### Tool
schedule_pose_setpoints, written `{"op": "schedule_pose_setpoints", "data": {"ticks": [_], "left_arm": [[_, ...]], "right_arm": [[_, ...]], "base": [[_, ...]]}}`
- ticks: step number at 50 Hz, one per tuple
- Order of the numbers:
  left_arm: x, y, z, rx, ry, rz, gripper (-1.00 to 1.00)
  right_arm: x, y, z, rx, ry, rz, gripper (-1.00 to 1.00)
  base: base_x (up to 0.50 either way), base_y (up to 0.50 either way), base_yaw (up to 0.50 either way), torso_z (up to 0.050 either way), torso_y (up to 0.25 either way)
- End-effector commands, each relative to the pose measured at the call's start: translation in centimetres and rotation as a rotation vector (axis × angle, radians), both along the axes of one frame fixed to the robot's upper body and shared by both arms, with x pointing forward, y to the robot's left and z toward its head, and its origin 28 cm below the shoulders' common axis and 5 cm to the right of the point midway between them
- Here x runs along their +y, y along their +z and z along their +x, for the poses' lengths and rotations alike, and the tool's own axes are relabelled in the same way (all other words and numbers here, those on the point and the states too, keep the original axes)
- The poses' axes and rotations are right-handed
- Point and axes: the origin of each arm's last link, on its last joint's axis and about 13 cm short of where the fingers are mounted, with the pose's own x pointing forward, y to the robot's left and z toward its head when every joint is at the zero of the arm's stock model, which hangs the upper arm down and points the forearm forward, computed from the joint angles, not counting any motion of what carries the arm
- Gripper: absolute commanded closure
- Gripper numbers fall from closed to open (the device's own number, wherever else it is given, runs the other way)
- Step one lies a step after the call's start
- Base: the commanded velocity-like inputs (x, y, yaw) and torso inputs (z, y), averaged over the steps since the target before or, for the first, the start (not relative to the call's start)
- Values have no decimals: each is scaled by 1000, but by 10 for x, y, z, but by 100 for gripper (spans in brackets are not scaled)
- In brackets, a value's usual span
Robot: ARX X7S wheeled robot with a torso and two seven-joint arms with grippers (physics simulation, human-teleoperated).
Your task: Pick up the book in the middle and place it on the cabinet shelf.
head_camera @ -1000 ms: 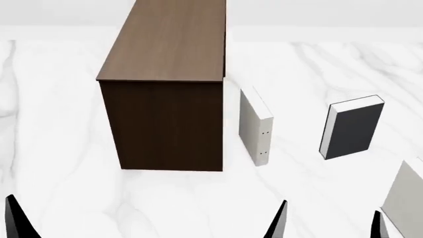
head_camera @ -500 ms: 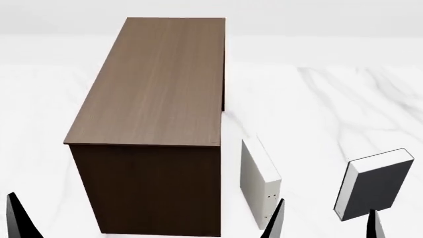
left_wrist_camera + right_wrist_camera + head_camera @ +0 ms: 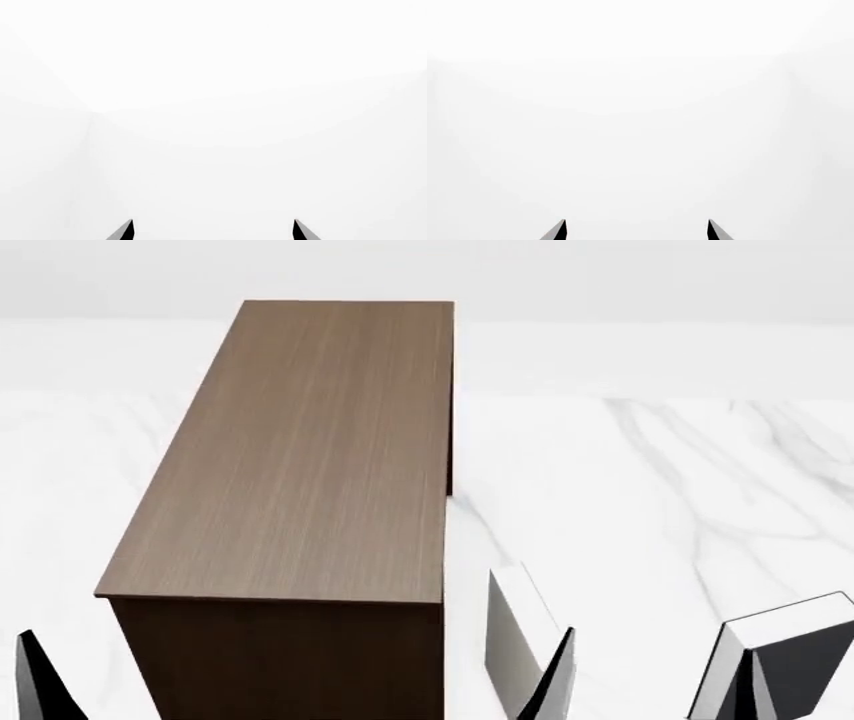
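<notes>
The dark grey book (image 3: 814, 665) with white page edges stands upright on the white marble floor at the head view's lower right, cut off by the frame edge. The brown wood-grain cabinet shelf (image 3: 307, 450) fills the left centre, and I see its long flat top from above. My right gripper (image 3: 654, 692) is open low in the view, with one fingertip (image 3: 750, 690) overlapping the book's left edge. Only one fingertip (image 3: 34, 685) of my left gripper shows at the lower left. Both wrist views show open, empty jaws, left gripper (image 3: 213, 231) and right gripper (image 3: 637, 231), against blank white.
A whitish-beige book (image 3: 514, 635) stands upright just right of the cabinet's near corner, between the cabinet and the grey book. Marble floor (image 3: 667, 490) stretches to the right of the cabinet and behind it.
The head view has shifted, so the cabinet and books slid down the frame and more of the cabinet top shows. A whitish book at the lower right left the view. Neither gripper changed.
</notes>
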Motion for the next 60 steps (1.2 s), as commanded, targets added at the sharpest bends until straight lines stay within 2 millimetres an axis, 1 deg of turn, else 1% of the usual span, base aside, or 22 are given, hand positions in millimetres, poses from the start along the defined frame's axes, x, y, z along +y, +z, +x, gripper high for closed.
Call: {"op": "schedule_pose_setpoints", "data": {"ticks": [1,4,6,9,13,15,20,26,30,31,36,39,47,53,60], "left_arm": [[0,-1,0,1,-3,2,-100],[0,-2,0,3,-5,3,-100],[-1,-3,1,6,-6,5,-100],[-1,-3,1,9,-8,5,-100],[-1,-2,0,15,-10,5,-100],[-1,-3,0,18,-12,6,-100],[-1,-4,1,23,-15,7,-100],[-2,-5,1,29,-20,8,-100],[-2,-5,1,35,-24,11,-100],[-2,-5,1,37,-25,10,-100],[-2,-5,0,39,-26,9,-100],[-2,-5,0,41,-26,9,-100],[-2,-7,1,50,-27,7,-100],[-2,-8,1,59,-28,4,-100],[-2,-8,1,66,-30,6,-100]], "right_arm": [[-2,10,11,22,-60,22,-100],[-4,21,20,27,-104,50,-100],[-6,28,28,63,-153,76,-100],[-9,32,35,97,-178,118,-100],[-13,37,44,136,-247,139,-100],[-17,40,50,153,-310,138,-100],[-20,43,57,173,-395,129,-100],[-23,44,62,212,-448,124,-100],[-26,42,69,293,-561,152,-100],[-28,42,73,304,-620,154,-100],[-31,44,77,335,-700,166,-100],[-31,45,80,363,-730,182,-100],[-27,49,86,411,-739,195,-100],[-22,48,93,520,-704,247,-100],[-20,52,102,596,-663,284,-100]], "base": [[0,0,0,0,0],[0,0,0,0,0],[0,0,0,0,0],[0,0,0,0,0],[0,0,0,0,0],[0,0,0,0,0],[0,0,0,0,0],[0,0,0,0,0],[0,0,0,0,0],[0,0,0,0,0],[0,0,0,0,0],[0,0,0,0,0],[0,0,0,0,0],[0,0,0,0,0],[0,0,0,0,0]]}}
